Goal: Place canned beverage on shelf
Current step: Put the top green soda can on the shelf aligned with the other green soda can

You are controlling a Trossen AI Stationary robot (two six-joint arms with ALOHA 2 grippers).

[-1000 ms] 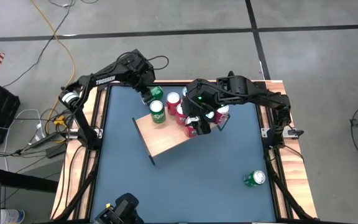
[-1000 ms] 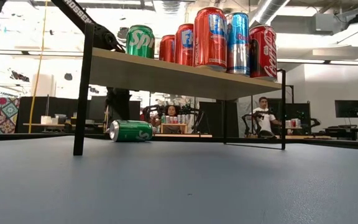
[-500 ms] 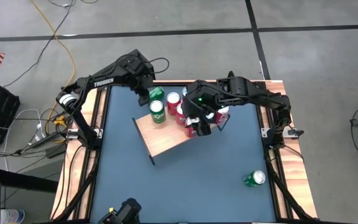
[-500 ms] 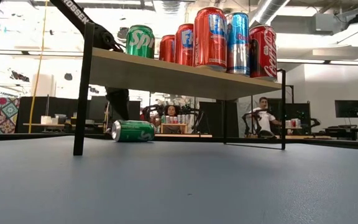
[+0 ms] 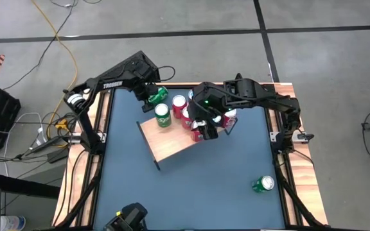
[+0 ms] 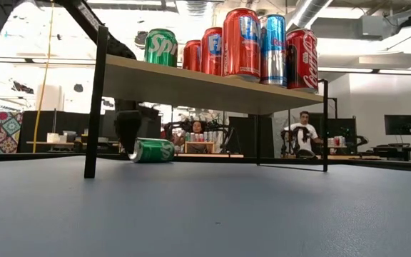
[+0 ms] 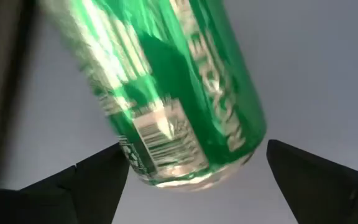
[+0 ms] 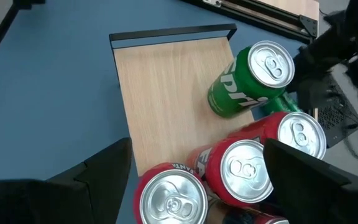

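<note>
A: What was changed in the last second?

B: The left pincer (image 5: pixel 151 97) was opened wide around the green aluminium can (image 5: pixel 158 96) lying on its side on the dark blue table (image 5: pixel 191 186), just behind the light wooden shelf on black metal legs (image 5: pixel 172 142). A second earlier the can had been lying free; now its sides were flanked by the spread fingers (image 7: pixel 92 177), and no grip was seen.

A: And the right pincer (image 5: pixel 201 131)?

B: It was held wide open and empty above the upright cans on the shelf. The fallen can remained unplaced; a grasp was judged necessary.
</note>
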